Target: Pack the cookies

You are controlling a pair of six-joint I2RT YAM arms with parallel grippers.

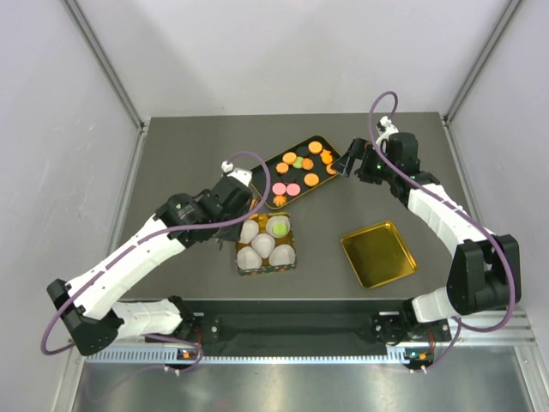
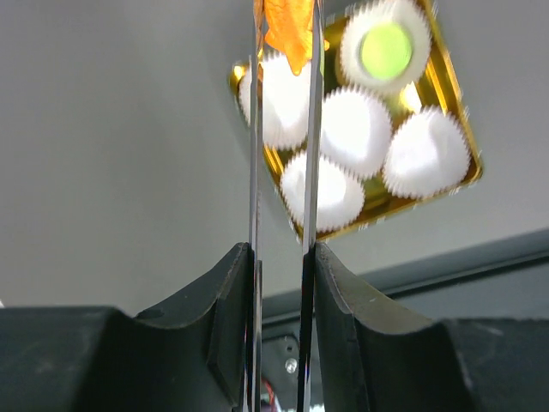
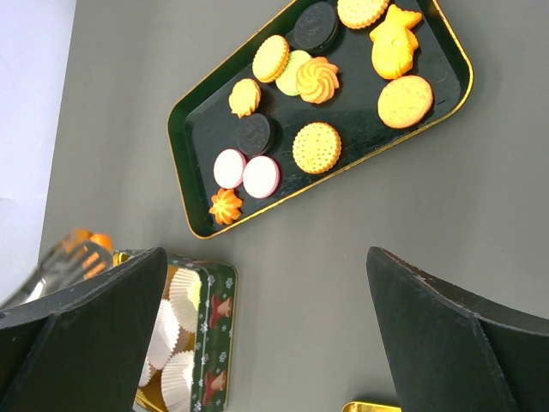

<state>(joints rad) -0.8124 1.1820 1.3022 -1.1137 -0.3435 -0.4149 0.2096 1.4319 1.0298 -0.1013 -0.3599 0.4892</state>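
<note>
Several cookies [image 1: 302, 169], mostly orange with some pink, green and dark ones, lie on a black gold-rimmed tray [image 1: 323, 143]; the right wrist view shows them too [image 3: 316, 147]. My left gripper [image 1: 245, 196] is shut on thin metal tongs [image 2: 255, 154], which pinch an orange cookie [image 2: 287, 24] above the far left corner of a tin [image 2: 448, 82]. The tin holds white paper cups [image 2: 355, 130]; one cup holds a green cookie [image 2: 386, 50]. My right gripper [image 1: 348, 162] is open and empty [image 3: 266, 257], above the table beside the tray's right end.
The tin [image 1: 290, 260] has green decorated sides and sits in front of the tray. A gold lid [image 1: 377, 254] lies to the right of the tin. Grey walls close in the table on three sides.
</note>
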